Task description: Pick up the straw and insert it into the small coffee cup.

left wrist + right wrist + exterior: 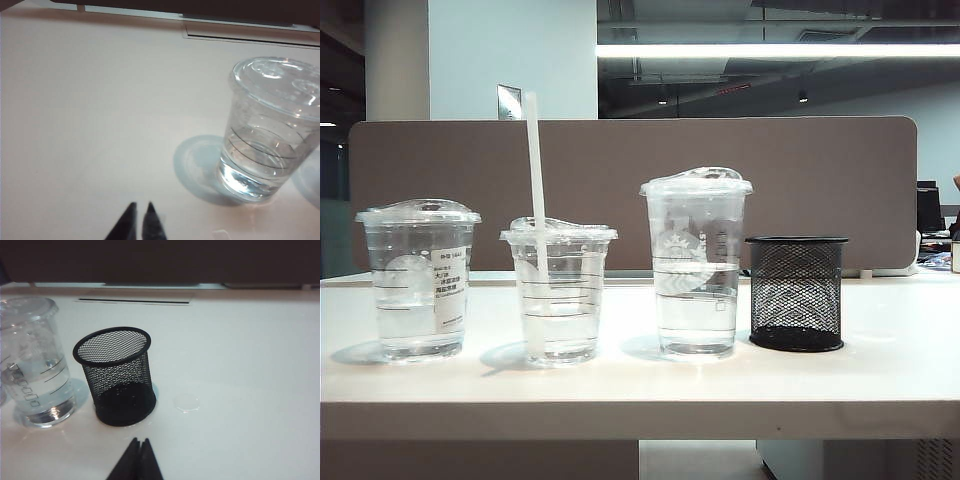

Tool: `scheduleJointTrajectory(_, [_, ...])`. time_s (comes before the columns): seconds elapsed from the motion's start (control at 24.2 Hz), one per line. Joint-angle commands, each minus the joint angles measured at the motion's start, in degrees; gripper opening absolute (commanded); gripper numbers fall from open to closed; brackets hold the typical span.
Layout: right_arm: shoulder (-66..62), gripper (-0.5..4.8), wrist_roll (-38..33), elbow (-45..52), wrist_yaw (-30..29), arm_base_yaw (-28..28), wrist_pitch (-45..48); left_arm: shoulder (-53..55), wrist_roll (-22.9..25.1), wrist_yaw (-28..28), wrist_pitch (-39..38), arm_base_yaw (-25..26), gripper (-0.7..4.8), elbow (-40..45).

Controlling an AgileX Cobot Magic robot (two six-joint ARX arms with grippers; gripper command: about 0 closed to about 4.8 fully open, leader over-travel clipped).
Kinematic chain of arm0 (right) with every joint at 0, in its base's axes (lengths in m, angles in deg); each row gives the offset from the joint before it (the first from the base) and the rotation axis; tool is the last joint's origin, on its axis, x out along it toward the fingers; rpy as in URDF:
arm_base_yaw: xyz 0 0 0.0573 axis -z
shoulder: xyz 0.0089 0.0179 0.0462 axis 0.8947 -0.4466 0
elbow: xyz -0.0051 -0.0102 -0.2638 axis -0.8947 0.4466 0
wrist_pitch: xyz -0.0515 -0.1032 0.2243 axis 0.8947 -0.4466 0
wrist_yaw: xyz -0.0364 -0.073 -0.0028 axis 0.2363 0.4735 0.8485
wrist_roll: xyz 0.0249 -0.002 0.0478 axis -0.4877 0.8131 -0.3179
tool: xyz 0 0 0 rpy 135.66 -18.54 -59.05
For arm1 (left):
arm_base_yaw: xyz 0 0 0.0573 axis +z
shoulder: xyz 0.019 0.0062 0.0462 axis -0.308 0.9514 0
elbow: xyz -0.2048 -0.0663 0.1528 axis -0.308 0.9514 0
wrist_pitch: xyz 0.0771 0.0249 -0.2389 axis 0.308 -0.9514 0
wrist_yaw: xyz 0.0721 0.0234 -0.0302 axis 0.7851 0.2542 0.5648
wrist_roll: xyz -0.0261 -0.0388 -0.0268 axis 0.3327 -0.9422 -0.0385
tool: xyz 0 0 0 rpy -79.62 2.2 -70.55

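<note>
Glossy clear plastic on the small coffee cup [558,290] at centre left of the exterior view, ridged with horizontal lines, capped by a clear plastic lid. Matt white straw [535,170], smooth, standing through that lid. Same shiny clear plastic on the labelled cup [418,280] at far left, with a white paper-like label, and on the tall cup [696,265] at centre. Black wire mesh holder [797,293] at right, matt, finely perforated. Smooth pale table [880,370], faint sheen. Matt black left gripper [140,220] and right gripper [138,460] tips, pressed together.
</note>
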Motion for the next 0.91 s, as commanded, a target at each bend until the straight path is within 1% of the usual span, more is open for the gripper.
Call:
scheduleJointTrajectory(0.04, [0.07, 0.04, -0.04, 0.44, 0.11, 1.29, -2.45, 0.0, -0.07, -0.2, 0.26, 0.0, 0.21, -0.11])
scheduleJointTrajectory(0.17, [0.07, 0.04, 0.0, 0.42, 6.1, -0.63, -3.21, 0.0, -0.07, -0.2, 0.26, 0.0, 0.21, -0.11])
scheduleJointTrajectory(0.21, [0.07, 0.04, 0.0, 0.42, 7.04, -1.18, -3.3, 0.02, -0.07, -0.2, 0.26, 0.0, 0.21, -0.11])
scheduleJointTrajectory(0.29, [0.07, 0.04, 0.0, 0.42, 7.69, -1.86, -3.43, 0.0, -0.07, -0.2, 0.26, 0.0, 0.21, -0.11])
scheduleJointTrajectory(0.41, [0.07, 0.04, 0.0, 0.42, 10.21, -2.99, -3.72, 0.0, -0.07, -0.2, 0.26, 0.0, 0.21, -0.11])
scheduleJointTrajectory(0.62, [0.07, 0.04, 0.0, 0.42, 10.21, -3.19, -3.72, 0.02, -0.07, -0.2, 0.26, 0.0, 0.21, -0.11])
scheduleJointTrajectory(0.7, [0.07, 0.04, 0.0, 0.42, 12.02, -3.21, -4.0, 0.0, -0.07, -0.2, 0.28, 0.0, 0.21, -0.11])
scheduleJointTrajectory(0.74, [0.07, 0.04, -0.02, 0.42, 15.26, -3.3, -4.48, 0.0, -0.07, -0.2, 0.26, 0.0, 0.21, -0.11])
scheduleJointTrajectory(0.78, [0.07, 0.04, -0.02, 0.42, 16.63, -3.37, -4.59, 0.0, -0.07, -0.2, 0.26, 0.0, 0.21, -0.11])
scheduleJointTrajectory(0.91, [0.07, 0.04, 0.0, 0.42, 17.75, -3.41, -4.57, 0.0, -0.07, -0.2, 0.26, 0.0, 0.21, -0.11])
